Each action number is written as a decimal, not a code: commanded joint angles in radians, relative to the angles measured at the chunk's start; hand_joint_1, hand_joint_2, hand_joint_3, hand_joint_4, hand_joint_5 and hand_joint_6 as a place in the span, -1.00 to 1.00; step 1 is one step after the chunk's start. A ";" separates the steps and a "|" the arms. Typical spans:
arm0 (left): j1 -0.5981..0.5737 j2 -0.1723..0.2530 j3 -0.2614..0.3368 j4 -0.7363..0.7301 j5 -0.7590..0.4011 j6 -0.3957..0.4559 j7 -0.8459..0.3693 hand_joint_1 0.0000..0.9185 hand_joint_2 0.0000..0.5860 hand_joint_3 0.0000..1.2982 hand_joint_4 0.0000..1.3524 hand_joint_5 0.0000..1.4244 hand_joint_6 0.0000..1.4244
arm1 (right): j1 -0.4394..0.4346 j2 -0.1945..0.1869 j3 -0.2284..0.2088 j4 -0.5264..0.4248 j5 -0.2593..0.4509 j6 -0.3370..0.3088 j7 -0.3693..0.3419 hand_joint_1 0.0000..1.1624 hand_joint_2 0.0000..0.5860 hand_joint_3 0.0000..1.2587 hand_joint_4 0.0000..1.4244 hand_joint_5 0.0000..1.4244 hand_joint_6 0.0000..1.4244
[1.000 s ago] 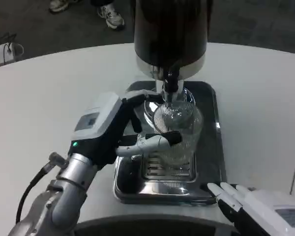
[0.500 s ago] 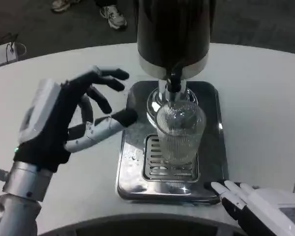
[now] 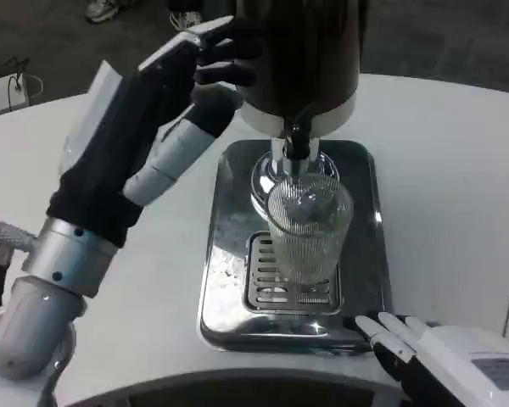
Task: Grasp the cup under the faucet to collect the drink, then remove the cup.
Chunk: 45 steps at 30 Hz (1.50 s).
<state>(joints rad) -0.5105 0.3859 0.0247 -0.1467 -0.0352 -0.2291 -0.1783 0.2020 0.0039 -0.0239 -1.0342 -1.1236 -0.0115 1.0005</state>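
Nearest, the right hand [image 3: 445, 352] is held above the white table [image 3: 458, 186], fingers loosely spread, holding nothing. The ribbed clear glass cup [image 3: 308, 225] stands on the steel drip tray [image 3: 360, 254] (under the black faucet [image 3: 297, 140]). Farther, the left hand [image 3: 144, 127] hangs spread, empty.

The big dark dispenser [image 3: 297, 51] is blocking the cup [image 3: 308, 225] from above; both cup sides are staying open.

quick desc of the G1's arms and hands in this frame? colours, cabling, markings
Left forearm: silver metal, rounded joint housing, a knurled silver plug and black cable at its side. Left hand: white back plate over a black body, fingers black, thumb white with a black tip. Right hand: white back plate carrying a small grey label, black underneath, white fingers.
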 commanded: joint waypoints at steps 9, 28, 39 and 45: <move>-0.099 -0.034 -0.070 0.094 0.004 0.080 -0.156 -1.00 -0.82 -0.71 -0.79 -0.67 -0.53 | 0.024 0.048 -0.014 -0.013 -0.008 -0.053 0.000 -0.07 0.60 -0.92 -1.00 -1.00 -1.00; -0.192 0.036 -0.204 0.197 0.166 0.056 -0.311 -1.00 -0.83 -0.87 -0.98 -0.83 -0.73 | 0.032 0.080 -0.032 -0.013 0.005 -0.078 0.007 -0.07 0.60 -0.92 -1.00 -1.00 -1.00; -0.221 0.077 -0.277 0.239 0.267 -0.029 -0.337 -1.00 -0.80 -0.89 -1.00 -0.84 -0.76 | 0.046 0.091 -0.071 -0.013 0.063 -0.033 0.007 -0.07 0.60 -0.91 -1.00 -1.00 -1.00; -0.236 0.091 -0.296 0.241 0.298 -0.039 -0.342 -1.00 -0.82 -0.89 -1.00 -0.84 -0.76 | 0.043 0.097 -0.112 -0.013 0.164 0.081 0.001 -0.09 0.56 -0.90 -1.00 -1.00 -1.00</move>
<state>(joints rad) -0.7756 0.4663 -0.2125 0.0628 0.2129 -0.2783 -0.4564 0.2392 0.0604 -0.1138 -1.0342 -1.0113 0.0183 1.0026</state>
